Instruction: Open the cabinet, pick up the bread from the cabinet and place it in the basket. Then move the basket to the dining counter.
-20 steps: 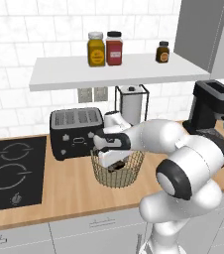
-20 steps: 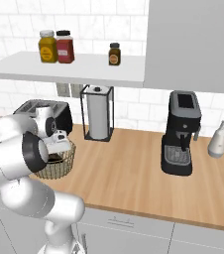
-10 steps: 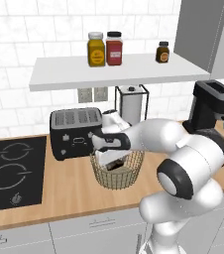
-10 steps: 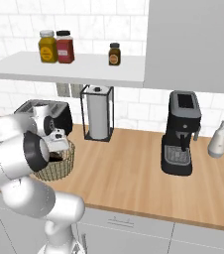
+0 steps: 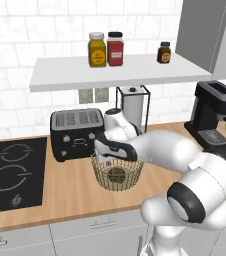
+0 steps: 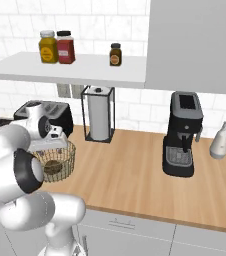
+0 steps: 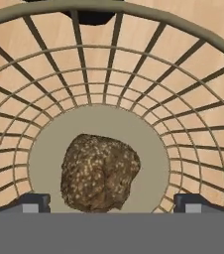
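The pincer [image 7: 112,201] hung just over the basket [image 5: 116,172], pointing down into it, its two tips wide apart and holding nothing. In the hand view the bread [image 7: 99,172] lay on the flat beige bottom of the basket [image 7: 193,124], between the two tips [image 7: 32,202] but clear of both. It was a dark brown, lumpy roll with pale specks.

From the left base view the bread [image 5: 117,174] showed through the wire mesh, low in the basket, with the pincer [image 5: 114,151] across the rim above it. The basket stood on the wooden desk [image 5: 70,192], just in front of the black toaster [image 5: 76,133] and to the right of the black hob [image 5: 11,172]. A paper towel holder [image 5: 133,106] stood behind it, near the wall, and a black coffee machine [image 5: 213,115] stood well off to the right.

In the right base view the basket [image 6: 59,161] sat beside the arm, the bread [image 6: 51,167] a dark lump inside it, with the coffee machine [image 6: 183,132] well apart on the same desk [image 6: 130,180] and a pale bottle [image 6: 220,140] further right.

On the shelf [image 5: 110,72] above stood a yellow jar [image 5: 97,49], a red jar [image 5: 115,48] touching or just beside it, and a small brown jar [image 5: 164,52] apart from them, near the grey cabinet [image 5: 210,35].
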You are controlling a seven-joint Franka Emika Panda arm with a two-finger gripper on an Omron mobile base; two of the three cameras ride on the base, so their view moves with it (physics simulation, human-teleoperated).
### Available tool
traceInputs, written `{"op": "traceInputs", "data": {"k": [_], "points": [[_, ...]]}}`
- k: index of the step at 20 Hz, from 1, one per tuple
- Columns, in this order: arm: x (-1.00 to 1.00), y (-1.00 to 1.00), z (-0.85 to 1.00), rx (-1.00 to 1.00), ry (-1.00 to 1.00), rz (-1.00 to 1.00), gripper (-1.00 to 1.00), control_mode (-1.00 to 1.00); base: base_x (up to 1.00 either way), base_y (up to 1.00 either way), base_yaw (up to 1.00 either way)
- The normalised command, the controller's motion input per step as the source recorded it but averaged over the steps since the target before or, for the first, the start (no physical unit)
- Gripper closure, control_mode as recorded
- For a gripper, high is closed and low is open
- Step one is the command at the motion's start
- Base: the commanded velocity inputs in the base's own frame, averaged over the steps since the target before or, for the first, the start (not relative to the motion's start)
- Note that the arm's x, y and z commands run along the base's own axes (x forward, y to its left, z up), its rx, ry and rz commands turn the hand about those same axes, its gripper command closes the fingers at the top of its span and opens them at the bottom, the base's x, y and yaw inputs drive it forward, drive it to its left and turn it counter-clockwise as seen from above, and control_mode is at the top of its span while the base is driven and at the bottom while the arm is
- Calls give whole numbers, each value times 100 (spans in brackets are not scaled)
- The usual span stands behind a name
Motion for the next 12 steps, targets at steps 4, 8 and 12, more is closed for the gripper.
{"op": "traceInputs", "data": {"k": [4, 8, 12], "points": [[-4, 0, 27, 1, -2, -7, -100, -100, 0, 0, 0], [-65, 2, 98, 6, 0, -1, -100, -100, 0, 0, 0], [-100, 38, 55, 1, 0, 1, -100, -100, 0, 0, 0]]}}
